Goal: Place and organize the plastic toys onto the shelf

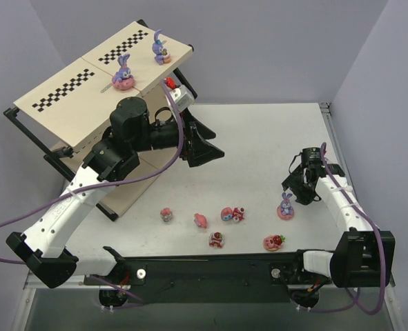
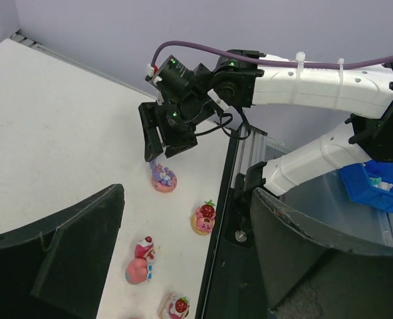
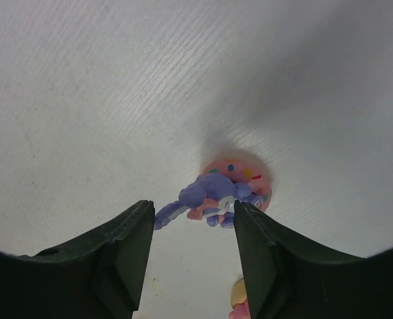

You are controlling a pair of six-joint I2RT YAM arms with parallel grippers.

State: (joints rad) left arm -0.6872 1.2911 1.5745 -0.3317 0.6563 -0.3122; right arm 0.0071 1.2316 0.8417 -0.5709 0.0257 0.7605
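Observation:
The slanted shelf (image 1: 59, 103) stands at the back left. Two purple bunnies (image 1: 123, 72) (image 1: 161, 48) sit on its checker-striped top board. A third purple bunny on a pink donut base (image 1: 285, 205) (image 2: 163, 178) (image 3: 216, 193) stands on the table at the right. My right gripper (image 1: 295, 194) (image 3: 193, 209) is low over it and open, jaws close on either side; the right finger touches the figure. My left gripper (image 1: 200, 145) (image 2: 188, 199) hangs wide open and empty beside the shelf. Several pink and red toys (image 1: 166, 214) (image 1: 232, 214) (image 1: 274, 241) lie along the near table.
A strawberry-topped toy (image 2: 205, 218) lies close to the table's black front rail (image 2: 223, 219). A pink figure (image 2: 141, 262) and another strawberry one (image 2: 176, 307) lie nearer my left fingers. A blue bin (image 2: 376, 186) sits beyond the table edge.

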